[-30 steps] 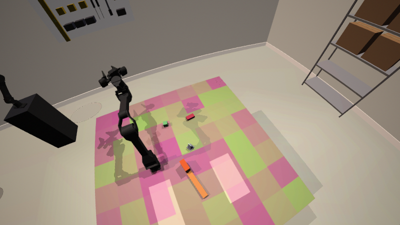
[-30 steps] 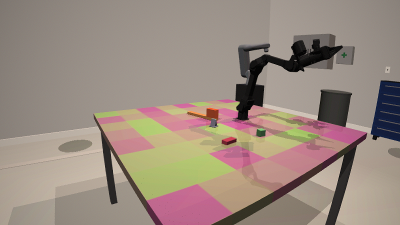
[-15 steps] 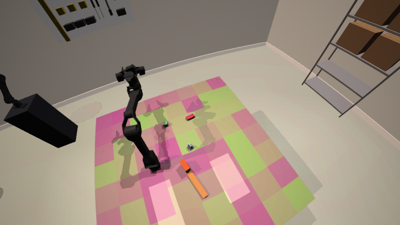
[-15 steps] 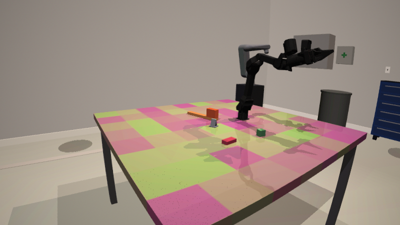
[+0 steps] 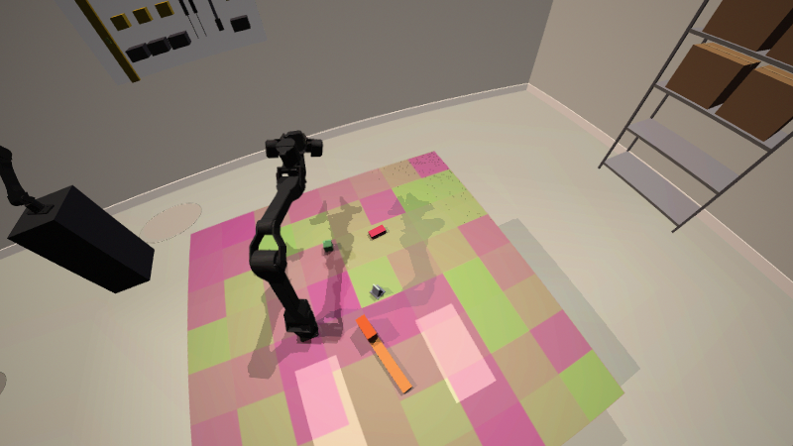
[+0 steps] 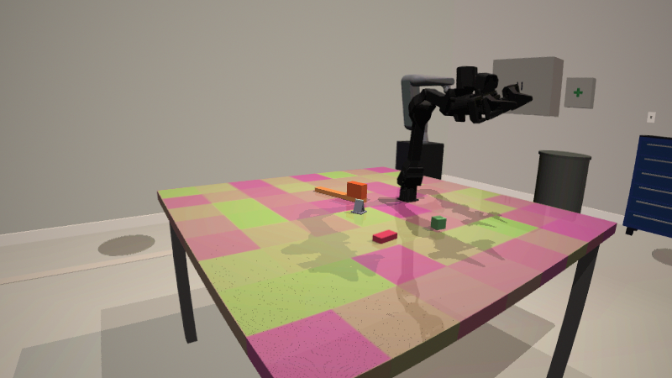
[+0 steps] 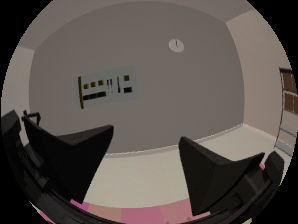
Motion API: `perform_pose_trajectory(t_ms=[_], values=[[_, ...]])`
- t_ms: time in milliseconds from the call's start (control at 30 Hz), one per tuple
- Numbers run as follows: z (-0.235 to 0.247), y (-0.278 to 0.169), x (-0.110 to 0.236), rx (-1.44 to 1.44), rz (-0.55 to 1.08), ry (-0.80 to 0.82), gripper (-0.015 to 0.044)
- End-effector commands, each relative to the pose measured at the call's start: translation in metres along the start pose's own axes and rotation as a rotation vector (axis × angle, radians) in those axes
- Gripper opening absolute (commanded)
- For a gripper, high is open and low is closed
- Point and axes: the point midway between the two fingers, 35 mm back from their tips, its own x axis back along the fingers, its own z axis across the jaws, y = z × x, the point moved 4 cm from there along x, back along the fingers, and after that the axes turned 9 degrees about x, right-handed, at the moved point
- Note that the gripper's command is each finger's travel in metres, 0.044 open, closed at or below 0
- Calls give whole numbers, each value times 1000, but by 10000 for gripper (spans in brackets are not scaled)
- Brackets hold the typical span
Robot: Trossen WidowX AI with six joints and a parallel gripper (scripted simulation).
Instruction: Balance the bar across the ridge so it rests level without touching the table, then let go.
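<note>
While the arm hung high, jaws part-open on nothing | long orange bar [image 5: 388, 358] with block end lay flat on checkered table [image 6: 291, 286], 5 o'clock of small grey ridge [image 5: 377, 290] | risk: off-centre grasp tips weighted bar

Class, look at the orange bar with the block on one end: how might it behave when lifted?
The orange bar looks straight, so probably stiff. The block on one end likely makes that end heavier, so it may tip that way. Its flat faces suggest no rolling.
</note>
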Motion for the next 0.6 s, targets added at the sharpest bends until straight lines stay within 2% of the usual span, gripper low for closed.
perform_pose_trajectory(t_ms=[0,567], values=[[-30,-3,12,-25,40,-84,315],[-143,-21,76,-143,197,-414,315]])
